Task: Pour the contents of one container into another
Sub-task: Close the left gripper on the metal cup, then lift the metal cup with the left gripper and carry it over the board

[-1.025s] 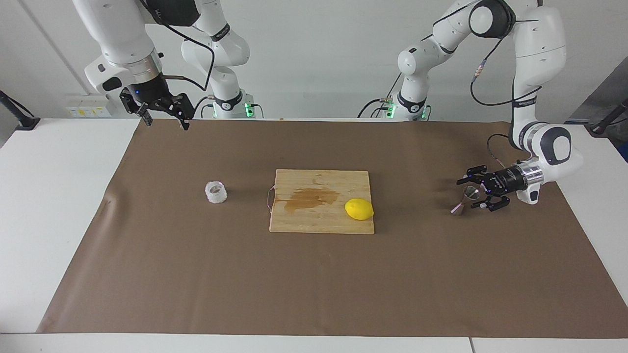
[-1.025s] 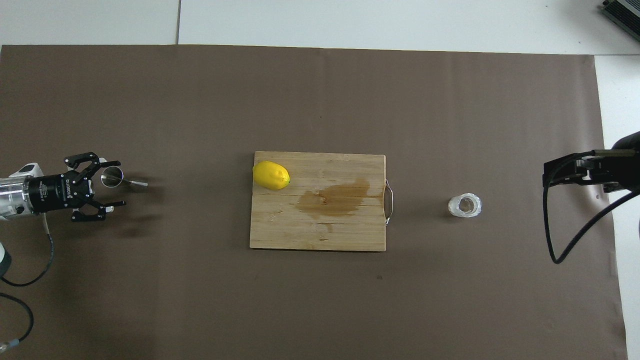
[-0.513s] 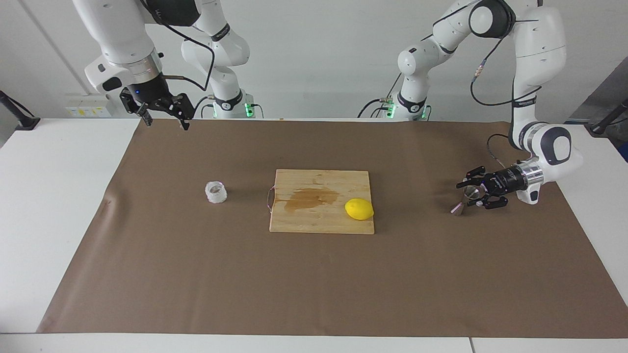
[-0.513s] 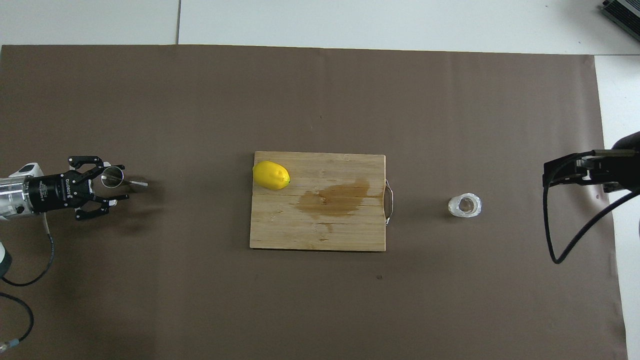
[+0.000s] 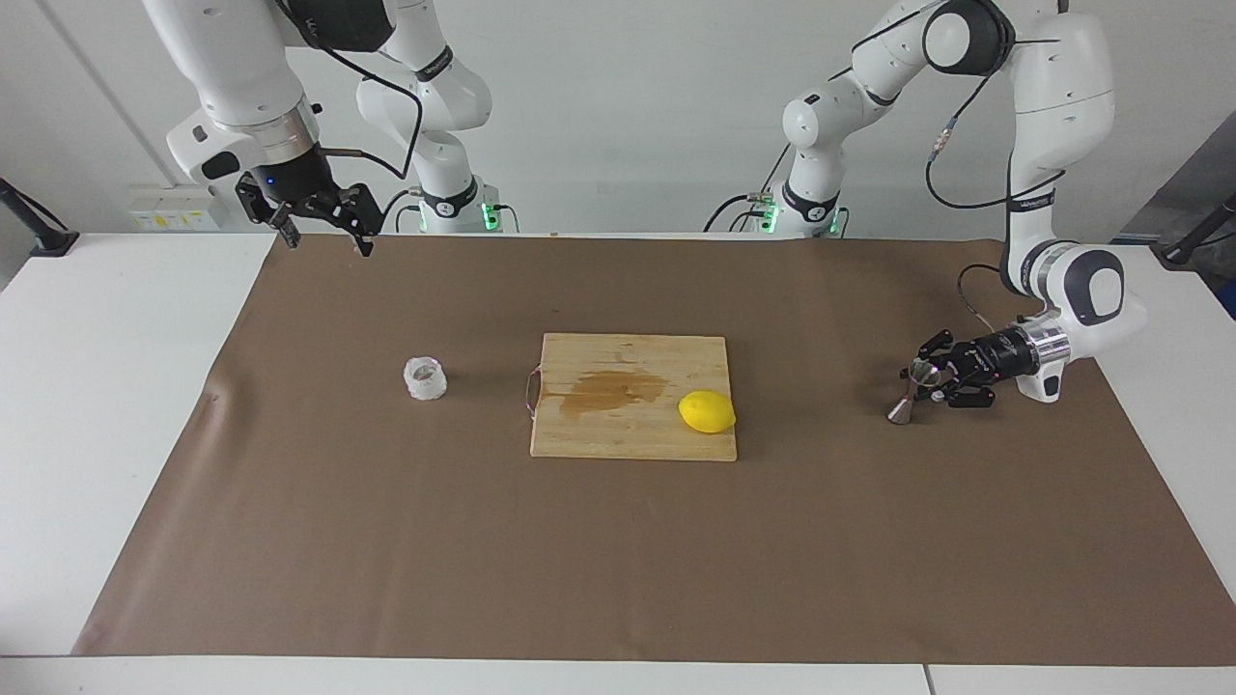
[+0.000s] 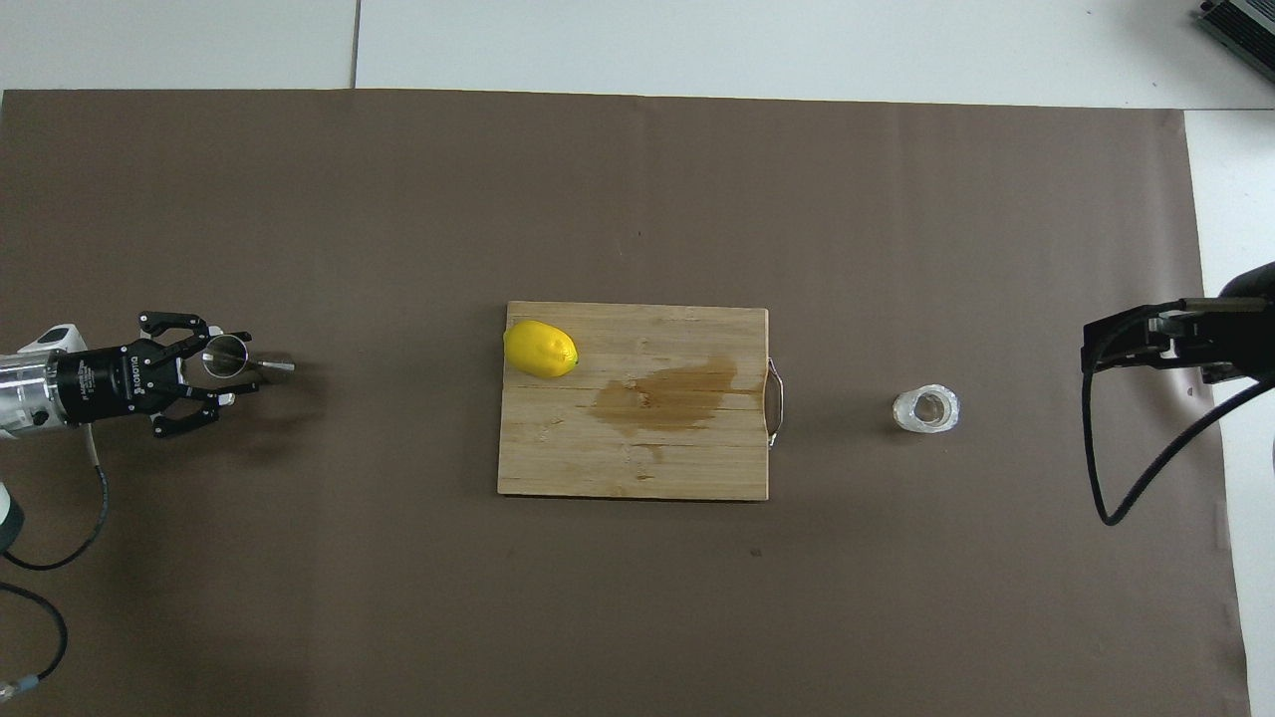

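Note:
The steel hourglass jigger [image 5: 901,412] [image 6: 271,364] stands on the brown mat at the left arm's end of the table. My left gripper [image 5: 925,376] [image 6: 239,363] reaches in level with the table and is shut on the jigger's upper cone. The whitish translucent cup [image 5: 425,378] [image 6: 926,409] stands alone on the mat toward the right arm's end, beside the cutting board. My right gripper [image 5: 323,236] hangs open and high over the mat's right end, well apart from the cup, and waits.
A wooden cutting board [image 5: 628,439] [image 6: 637,473] lies mid-table with a dark wet stain and a metal handle facing the cup. A yellow lemon [image 5: 707,412] [image 6: 540,350] rests on the board's corner toward the jigger. A brown mat [image 5: 618,560] covers the table.
My left gripper's fingers have drawn together around the jigger's upper cone. The right arm, cup, lemon and board have not moved.

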